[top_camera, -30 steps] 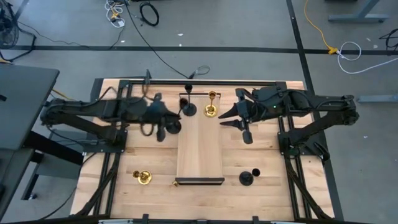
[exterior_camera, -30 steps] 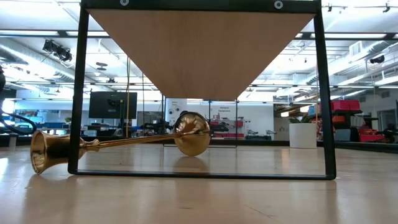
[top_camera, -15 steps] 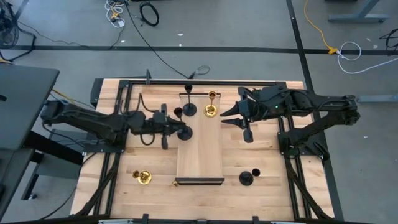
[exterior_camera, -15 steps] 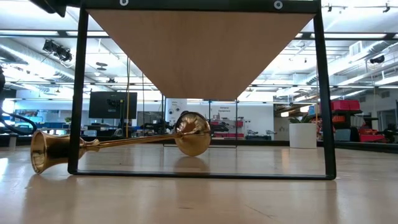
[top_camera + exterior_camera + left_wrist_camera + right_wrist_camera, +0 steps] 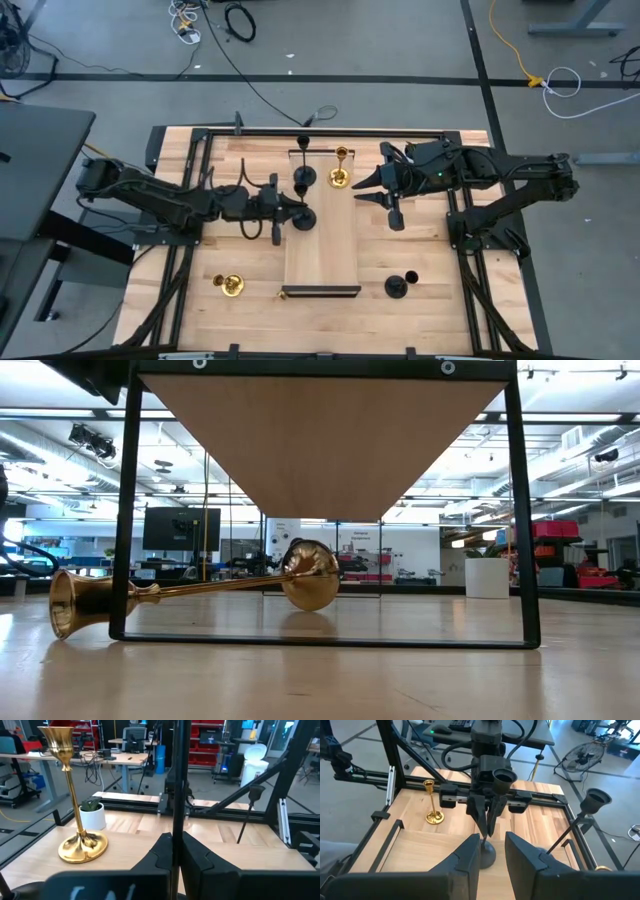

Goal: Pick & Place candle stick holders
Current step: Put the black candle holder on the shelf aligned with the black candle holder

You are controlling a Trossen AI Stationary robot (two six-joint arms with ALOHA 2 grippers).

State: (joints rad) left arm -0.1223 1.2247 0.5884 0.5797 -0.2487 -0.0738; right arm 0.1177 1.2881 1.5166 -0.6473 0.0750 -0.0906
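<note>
L claw (image 5: 291,213) sits at the left edge of the raised wood board (image 5: 322,240), fingers pressed together on the thin stem of a black holder (image 5: 303,219) whose round base shows over the board. In the left wrist view that stem (image 5: 177,780) runs straight up between the 2 dark fingers (image 5: 162,855).

R claw (image 5: 375,188) hangs just right of the board's far end, jaws a little apart w/ nothing between them. Its wrist view looks across at the L claw and the held holder's cup (image 5: 503,776).

2 holders stand upright at the board's far end: 1 black (image 5: 304,178), 1 gold (image 5: 340,176). Beside the gold one, in the left wrist view, is a small white pot w/ a green plant (image 5: 92,814).

Another gold holder (image 5: 230,284) stands on the worktop (image 5: 420,240) near the front left. A black one (image 5: 400,286) stands front right of the board. A 3rd gold holder (image 5: 190,590) lies on its side at the board's front edge, seen in the low view behind the black frame (image 5: 123,510).
</note>
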